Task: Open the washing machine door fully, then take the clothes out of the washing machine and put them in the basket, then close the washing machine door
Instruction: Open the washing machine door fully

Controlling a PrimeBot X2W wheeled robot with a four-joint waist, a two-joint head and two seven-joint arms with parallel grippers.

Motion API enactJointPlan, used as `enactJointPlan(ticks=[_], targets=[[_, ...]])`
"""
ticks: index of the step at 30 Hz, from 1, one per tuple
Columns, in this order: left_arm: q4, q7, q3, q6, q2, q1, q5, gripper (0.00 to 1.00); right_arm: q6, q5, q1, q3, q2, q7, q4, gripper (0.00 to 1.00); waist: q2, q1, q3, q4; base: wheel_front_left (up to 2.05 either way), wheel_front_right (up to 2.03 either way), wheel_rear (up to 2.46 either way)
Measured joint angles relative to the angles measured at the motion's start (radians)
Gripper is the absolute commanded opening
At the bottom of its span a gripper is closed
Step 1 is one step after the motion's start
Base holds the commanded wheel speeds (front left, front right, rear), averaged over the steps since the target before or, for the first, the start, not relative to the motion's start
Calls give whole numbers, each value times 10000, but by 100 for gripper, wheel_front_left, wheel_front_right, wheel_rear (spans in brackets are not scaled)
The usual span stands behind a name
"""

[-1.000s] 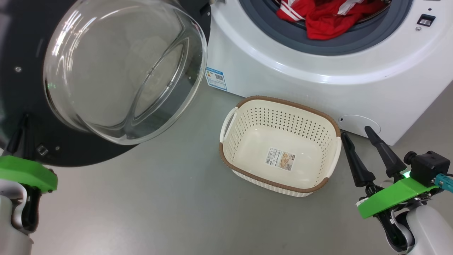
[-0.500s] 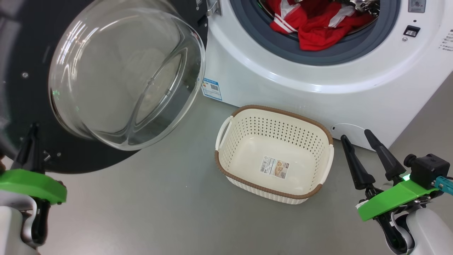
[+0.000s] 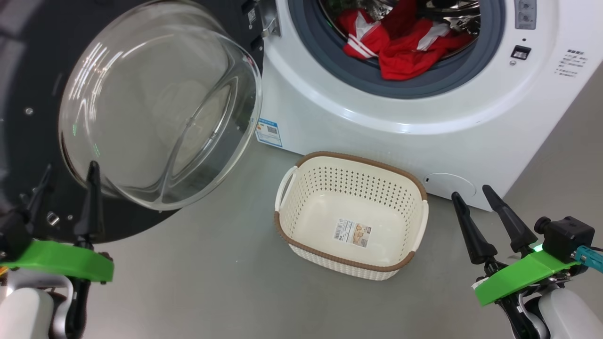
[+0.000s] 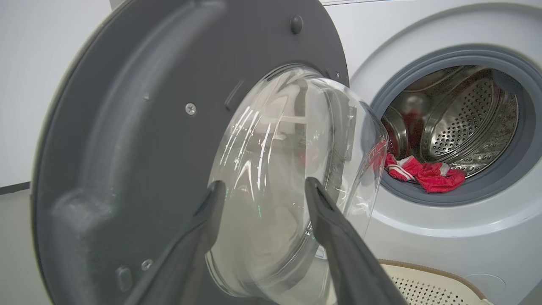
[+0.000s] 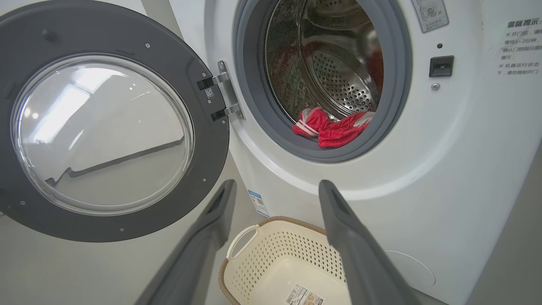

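The washing machine (image 3: 424,117) stands with its door (image 3: 28,70) swung out to the left, the clear glass bowl (image 3: 155,103) bulging toward me. Red and white clothes (image 3: 400,47) lie at the drum's front lip, also in the left and right wrist views. The cream basket (image 3: 348,160) sits empty on the floor below the opening. My left gripper (image 3: 70,165) is open by the door's lower part, fingers pointing at the glass bowl (image 4: 288,169), holding nothing. My right gripper (image 3: 470,190) is open and empty, right of the basket.
Grey floor surrounds the basket. A blue label sticker (image 3: 269,132) marks the machine's lower left front. The door latch socket (image 3: 519,52) and printed text sit right of the opening. A round service flap (image 3: 450,184) lies low on the machine, close to my right fingertips.
My left gripper's fingers have spread apart from shut to open, and it shows higher against the door. The camera has shifted, showing more of the drum. The right gripper stays open.
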Motion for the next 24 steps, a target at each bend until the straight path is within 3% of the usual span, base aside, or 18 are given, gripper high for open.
enactJointPlan(ticks=[12,24], targets=[[-1337,144,-548,265,-182,614,125,100,0,-8,175,13,4,-2,-196,100,0,0,-347,-689,0,0,0],[-1216,-17,-895,272,-581,753,196,100,0,-88,218,8,12,0,-293,100,1,0,-543,-1997,0,0,0]])
